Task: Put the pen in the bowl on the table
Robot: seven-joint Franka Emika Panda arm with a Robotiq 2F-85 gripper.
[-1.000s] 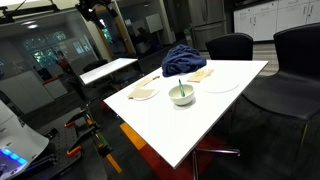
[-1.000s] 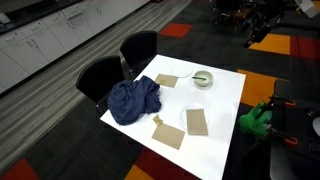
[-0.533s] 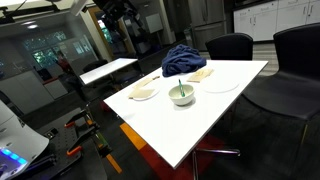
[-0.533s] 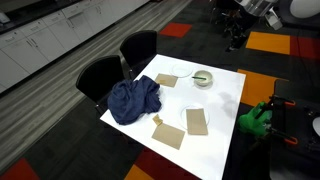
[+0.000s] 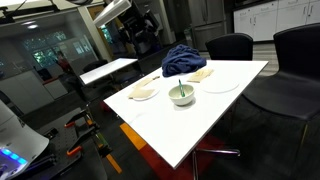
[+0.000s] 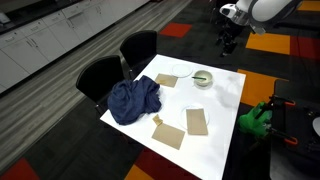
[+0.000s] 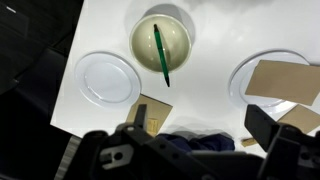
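Note:
The white-cream bowl stands on the white table. The dark green pen lies slanted in it, one end sticking over the rim. The bowl also shows in both exterior views, with the pen leaning up out of it. My gripper is open and empty, high above the table and apart from the bowl. In the exterior views it hangs off the table's far side.
A crumpled blue cloth lies on the table. A flat white plate and a shallow dish with brown cards flank the bowl. More brown cards lie nearby. Black chairs stand at one table edge.
The arm has swung further into both exterior views, towards the table. The pen stays in the bowl and nothing on the table has moved.

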